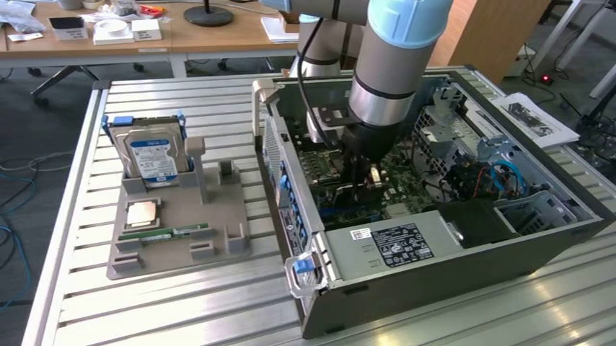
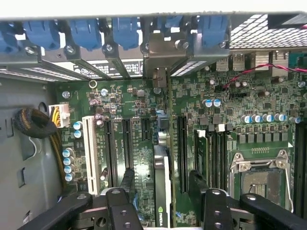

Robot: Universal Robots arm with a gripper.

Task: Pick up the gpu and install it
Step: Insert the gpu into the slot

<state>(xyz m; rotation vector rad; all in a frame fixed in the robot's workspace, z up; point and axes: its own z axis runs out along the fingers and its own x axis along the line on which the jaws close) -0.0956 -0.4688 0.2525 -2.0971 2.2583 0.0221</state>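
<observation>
1. The robot arm's black 2-finger gripper (image 2: 161,173) reaches down into the open grey metal computer case (image 1: 433,274). The case lies on its side on the silvery slatted aluminium bench (image 1: 192,303), toward the bench edge on the exterior view's right.
2. The jaws are spread wide and clasp nothing.
3. The gpu (image 2: 162,203), a thin flat black circuit card, stands on edge on the green motherboard (image 2: 120,96) inside the case, directly between the 2 fingers (image 2: 128,179).
4. A clear gap shows on each side of the card, so neither finger touches it.
5. The card's far end runs toward the case wall lined with blue plastic clips (image 2: 125,31). Whether the card is pressed fully into its slot, I cannot tell.
6. A grey plastic holder tray (image 1: 169,252) sits near the bench edge on the exterior view's left, well apart from the gripper.
7. In that tray a boxy silver hard drive with a blue label (image 1: 154,158) stands upright, and a slim green memory stick (image 1: 178,233) lies flat.
</observation>
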